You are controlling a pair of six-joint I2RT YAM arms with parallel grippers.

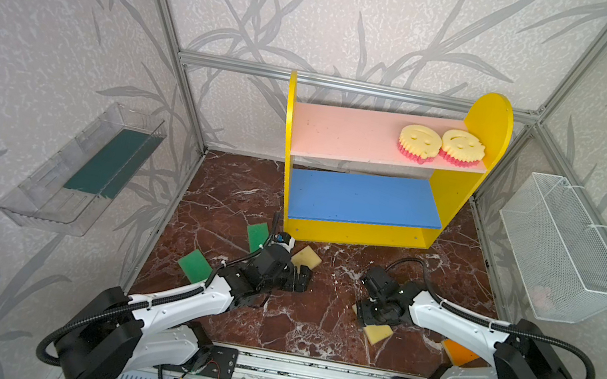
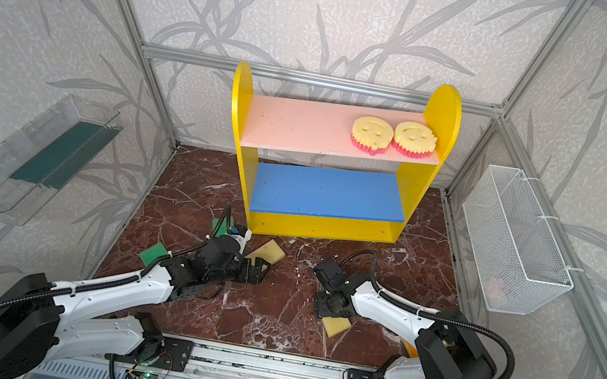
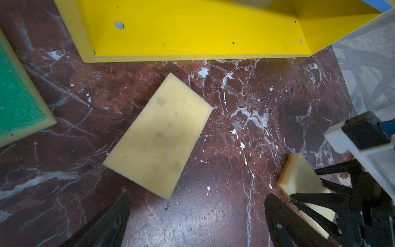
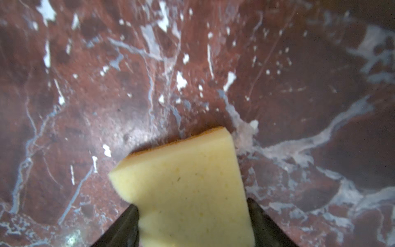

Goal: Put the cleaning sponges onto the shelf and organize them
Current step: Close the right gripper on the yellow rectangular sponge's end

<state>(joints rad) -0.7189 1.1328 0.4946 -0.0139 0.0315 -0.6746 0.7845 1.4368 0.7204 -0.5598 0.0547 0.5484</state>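
Two shelved smileys (image 1: 419, 142), right hand (image 4: 192, 203) pinching orange-backed sponge (image 4: 183, 179)

Pale yellow sponge (image 4: 188, 188), orange-edged, pinched in right gripper (image 4: 191, 203), red marble tabletop (image 4: 85, 107)

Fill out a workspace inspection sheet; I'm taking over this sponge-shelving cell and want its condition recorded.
Surface: white-veined reddish marble tabletop, no spills seen.
Job's things: shelf upright; two smiley sponges on its pink upper board, blue lower board bare; two green sponges, a pale yellow sponge and a half-hidden orange-faced sponge on the tabletop.
Clutter: nothing seen.
Grippers: left claw open, short of the pale yellow sponge; right claw pinching an orange-backed sponge.
Cables: black conduits along both arms, no snag seen.
Surroundings: clear tray on the left wall, white mesh basket on the right, aluminium frame.
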